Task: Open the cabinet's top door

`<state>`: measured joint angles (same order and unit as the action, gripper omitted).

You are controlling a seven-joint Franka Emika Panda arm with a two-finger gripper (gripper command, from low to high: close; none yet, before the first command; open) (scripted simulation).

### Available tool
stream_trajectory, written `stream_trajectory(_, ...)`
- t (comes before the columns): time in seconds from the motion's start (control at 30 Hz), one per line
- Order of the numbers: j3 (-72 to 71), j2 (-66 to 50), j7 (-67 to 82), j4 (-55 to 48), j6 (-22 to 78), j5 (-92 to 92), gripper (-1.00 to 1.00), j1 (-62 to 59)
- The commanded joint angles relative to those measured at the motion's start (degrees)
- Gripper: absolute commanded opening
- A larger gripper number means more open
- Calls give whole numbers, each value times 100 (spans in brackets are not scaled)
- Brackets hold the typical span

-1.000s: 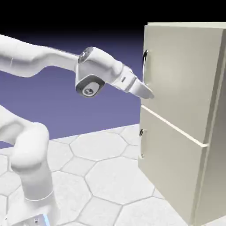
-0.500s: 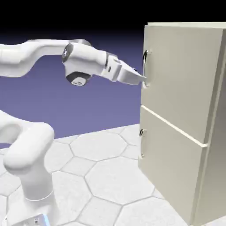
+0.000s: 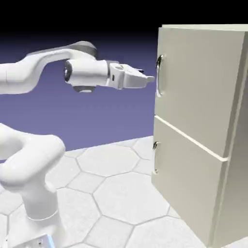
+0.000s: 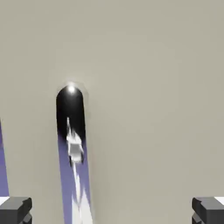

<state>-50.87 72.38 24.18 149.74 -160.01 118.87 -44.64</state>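
Note:
The beige cabinet (image 3: pixel 208 160) stands at the right of the exterior view, both doors flush. Its top door (image 3: pixel 198 82) carries a curved metal handle (image 3: pixel 159 75) near its left edge. My gripper (image 3: pixel 150 79) reaches level toward that handle, fingertips just left of it and about mid-height, not touching. In the hand view the top door (image 4: pixel 148 87) fills the picture and the shiny handle (image 4: pixel 72 140) runs down left of the middle. Both grey fingertips (image 4: pixel 15 210) sit wide apart at the bottom corners, open, with the handle between them but nearer the left one.
The lower door (image 3: pixel 186 181) has a small handle (image 3: pixel 155 157) below the seam. The arm's base column (image 3: pixel 36 193) rises at the lower left from a pale hexagon-tiled floor (image 3: pixel 116 193).
The hand rose from near the seam between the doors to the height of the top handle and levelled out, drawing slightly back to the left. The jaws stayed open.

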Motion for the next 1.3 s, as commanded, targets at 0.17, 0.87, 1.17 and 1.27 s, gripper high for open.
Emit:
stream_trajectory(0.17, -560, 437, 734, -124, 154, 1309, 0, -499)
stream_trajectory(0.87, 1585, 884, 1538, 1472, 2740, 209, -100, 531)
stream_trajectory(1.17, 3454, 1233, 1661, 2096, 3992, -1468, -100, 856)
stream_trajectory(1.27, 4077, 1243, 1721, 2170, 4394, -2038, -100, 845)
